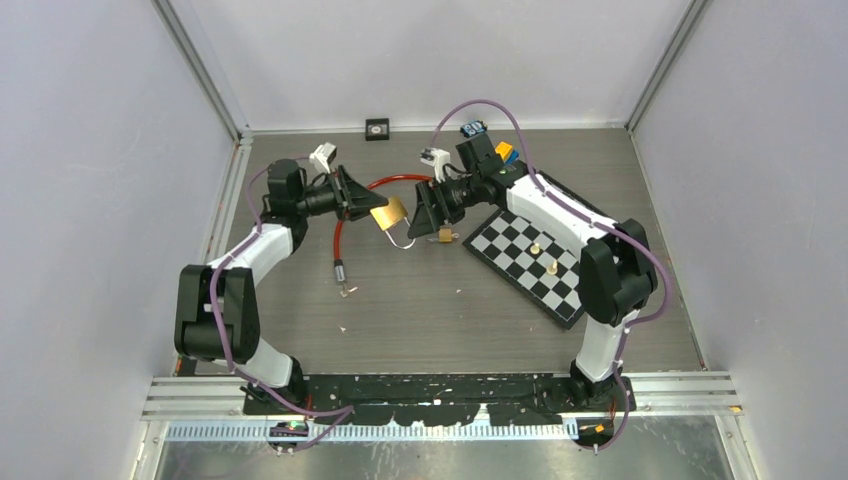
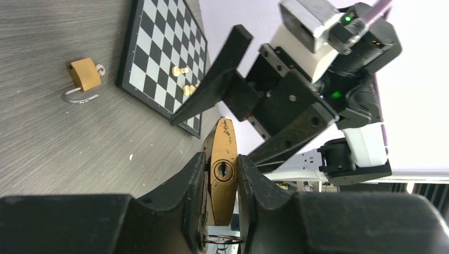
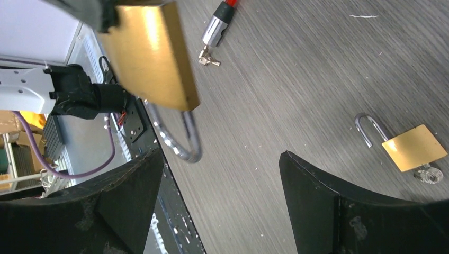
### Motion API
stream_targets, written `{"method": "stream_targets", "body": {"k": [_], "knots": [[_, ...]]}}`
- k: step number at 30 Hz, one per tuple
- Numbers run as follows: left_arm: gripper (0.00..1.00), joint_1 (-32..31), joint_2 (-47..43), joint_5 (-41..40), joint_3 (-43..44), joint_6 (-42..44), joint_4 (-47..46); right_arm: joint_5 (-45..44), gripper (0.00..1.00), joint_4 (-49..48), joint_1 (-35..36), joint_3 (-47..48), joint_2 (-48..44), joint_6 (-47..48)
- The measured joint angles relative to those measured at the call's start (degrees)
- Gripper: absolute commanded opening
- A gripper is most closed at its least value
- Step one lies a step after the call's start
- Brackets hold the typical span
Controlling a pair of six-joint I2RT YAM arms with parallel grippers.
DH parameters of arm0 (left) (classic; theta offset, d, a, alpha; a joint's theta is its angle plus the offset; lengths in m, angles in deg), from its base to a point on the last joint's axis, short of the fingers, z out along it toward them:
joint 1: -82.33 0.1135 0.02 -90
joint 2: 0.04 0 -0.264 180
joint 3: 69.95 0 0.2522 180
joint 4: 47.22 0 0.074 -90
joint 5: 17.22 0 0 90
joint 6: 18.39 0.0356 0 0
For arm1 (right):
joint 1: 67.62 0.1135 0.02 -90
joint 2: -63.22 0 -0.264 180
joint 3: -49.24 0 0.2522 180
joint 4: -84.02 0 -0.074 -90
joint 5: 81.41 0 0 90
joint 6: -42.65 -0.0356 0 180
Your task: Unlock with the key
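My left gripper [image 2: 221, 159] is shut on a large brass padlock [image 2: 223, 174] and holds it above the table, its keyhole facing the wrist camera. In the top view the gripper [image 1: 368, 208] holds this padlock [image 1: 388, 215] at the middle of the table. My right gripper [image 1: 418, 212] is open and empty, facing the padlock from the right. In the right wrist view the padlock [image 3: 151, 53] hangs ahead and left of the open jaws [image 3: 219, 174], shackle down. Small keys [image 3: 210, 61] lie on the table by the metal end of a red cable.
A small brass padlock [image 1: 445, 235] with an open shackle and a key ring [image 3: 429, 173] lies on the table below my right gripper. A chessboard [image 1: 530, 262] with two pieces sits at the right. The red cable [image 1: 338, 235] curves behind the left gripper.
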Motion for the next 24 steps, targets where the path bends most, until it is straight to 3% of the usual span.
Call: {"method": "stream_targets", "body": {"k": [3,10,24], "knots": [[0.00,-0.31,0.00,0.00,-0.46,-1.33,-1.84,0.20,0.84,-3.78,0.00,-1.49,1.31,-2.67],[0.00,-0.81,0.07,-0.09,-0.85,-2.62,-3.63,2.29,0.71,-13.09,0.28,-3.50,2.08,-8.96],[0.00,-1.40,2.93,-1.22,-0.85,-2.69,-4.96,5.31,0.71,-19.56,2.43,-8.87,2.01,-14.99]]}}
